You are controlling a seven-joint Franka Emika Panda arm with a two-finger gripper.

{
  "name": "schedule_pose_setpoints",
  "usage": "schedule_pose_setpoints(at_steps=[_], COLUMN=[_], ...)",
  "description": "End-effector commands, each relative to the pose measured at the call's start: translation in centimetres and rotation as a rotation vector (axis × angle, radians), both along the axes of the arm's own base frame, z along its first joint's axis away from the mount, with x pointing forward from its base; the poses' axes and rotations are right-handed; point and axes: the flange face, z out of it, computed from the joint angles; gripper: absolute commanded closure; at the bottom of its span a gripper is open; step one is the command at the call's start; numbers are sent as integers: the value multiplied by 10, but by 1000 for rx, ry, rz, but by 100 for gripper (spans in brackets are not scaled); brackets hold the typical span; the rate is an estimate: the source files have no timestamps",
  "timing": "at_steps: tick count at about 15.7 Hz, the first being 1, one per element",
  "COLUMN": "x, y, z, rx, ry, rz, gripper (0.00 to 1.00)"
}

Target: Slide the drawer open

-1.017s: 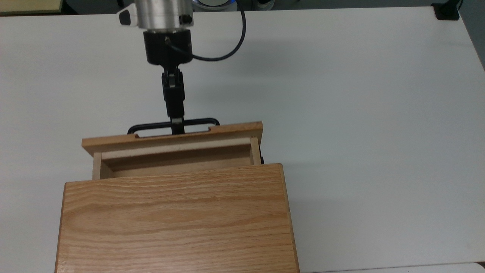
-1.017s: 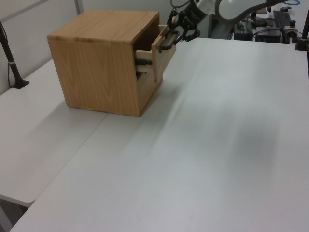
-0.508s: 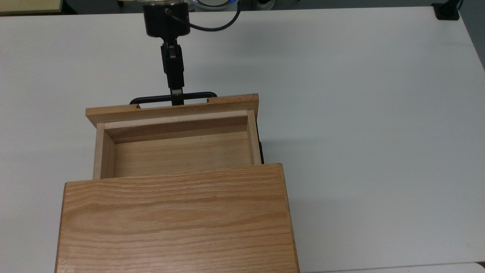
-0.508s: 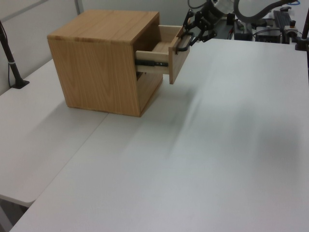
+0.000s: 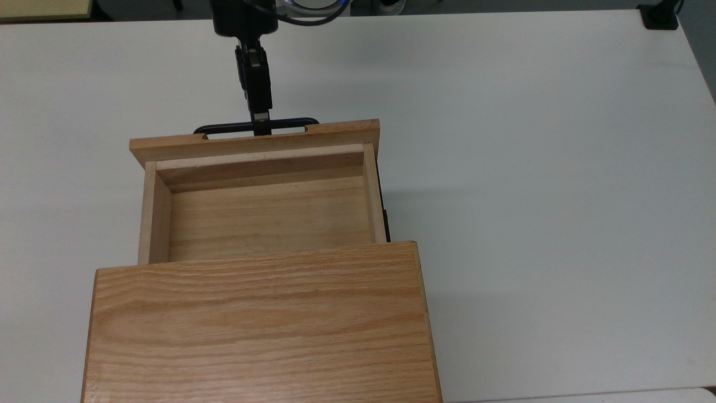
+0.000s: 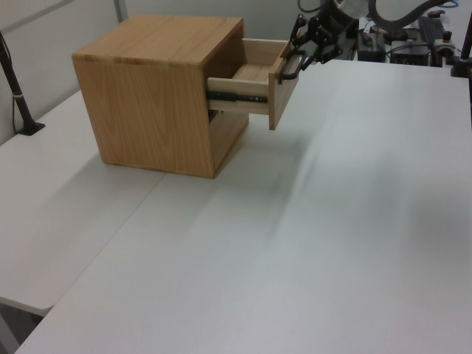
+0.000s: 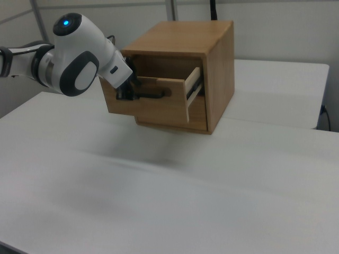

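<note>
— Gripper [image 5: 260,124] first: where is it, and what has it got?

— It sits at the middle of the black bar handle [image 5: 224,126], reaching in from the far edge of the white table [image 5: 531,168] in the top view. Its fingers [image 5: 254,84] look closed around the bar, one above and one below, though from overhead they stack into a single dark line, so I take the grip as likely rather than certain. In the left view the gripper [image 6: 304,57] is right at the handle [image 6: 289,66] as well.

— And the drawer?

— The drawer [image 5: 263,218] is pulled well out of the cabinet [image 5: 257,324]. Its front panel [image 5: 254,143] stands clear of the casing, and the bare wooden floor of the tray is open to the top view, with nothing lying in it.

— Is it fully out?

— No. The back part of the tray is under the cabinet's broad grained top. A dark slide rail [image 6: 237,96] shows along the drawer's side in the left view, running from the front panel back into the casing.

— Where does the cabinet stand?

— Near the table's edge at the top view's bottom, towards the top view's left corner. In the right view the arm's white wrist [image 7: 79,55] is in front of the drawer [image 7: 159,103], just beside its front panel.
</note>
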Motion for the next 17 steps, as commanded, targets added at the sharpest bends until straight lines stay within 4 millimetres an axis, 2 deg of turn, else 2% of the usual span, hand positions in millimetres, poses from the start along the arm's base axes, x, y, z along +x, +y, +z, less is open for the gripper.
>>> schedule_pose_setpoints(at_steps=[1, 5, 8, 9, 10, 12, 14, 15, 17], x=[-25, -44, -51, -51, -51, -51, -53, -55, -58], y=[2, -10, -10, -10, -11, -10, -11, -11, -10], z=[-39, -27, -26, -27, -27, -27, -29, -28, -15], rx=[-51, -33, -24, -23, -22, -22, -17, -16, -18], ry=[177, 249, 284, 291, 294, 298, 326, 337, 332], rz=[132, 194, 229, 233, 232, 235, 244, 252, 269], gripper=[98, 98, 97, 93, 86, 57, 14, 4, 0])
